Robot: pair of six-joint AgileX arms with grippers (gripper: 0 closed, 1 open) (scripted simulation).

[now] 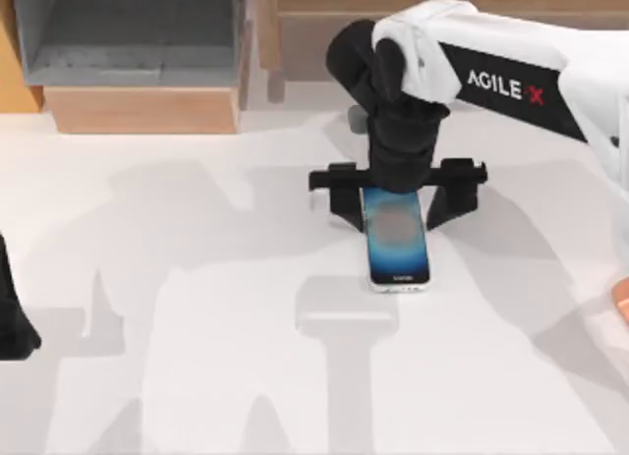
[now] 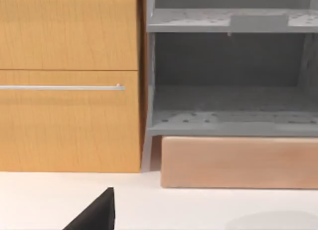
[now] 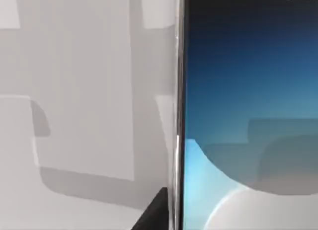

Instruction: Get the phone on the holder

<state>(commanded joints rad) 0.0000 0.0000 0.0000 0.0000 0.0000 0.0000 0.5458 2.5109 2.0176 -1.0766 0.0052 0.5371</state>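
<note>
Seen from above, one phone sits at the middle of a white tabletop, screen glowing blue and facing up; its far end lies between the two black fingers of our right gripper, and its near end reaches out toward the front of the tabletop; whether it already leans on a holder or lies flat, we cannot tell. Our right gripper hangs directly over the phone's far end; its jaws are apart, with one finger on each side of the phone. In the right wrist view the phone sits very close, its silvery rim running upright beside the pale tabletop.

Our left gripper is parked at the tabletop's left edge, well apart from the phone; its wrist view faces a wooden cabinet and a grey shelf, and its jaws cannot be judged.

We judge the phone to be light, stiff and thin, with a smooth glass face and slick rim that could slip; it is also likely to be fragile, so a gentle hold is wise; the best hold looks to be across the two long edges, near one end.

Counted: one phone, two arms.
</note>
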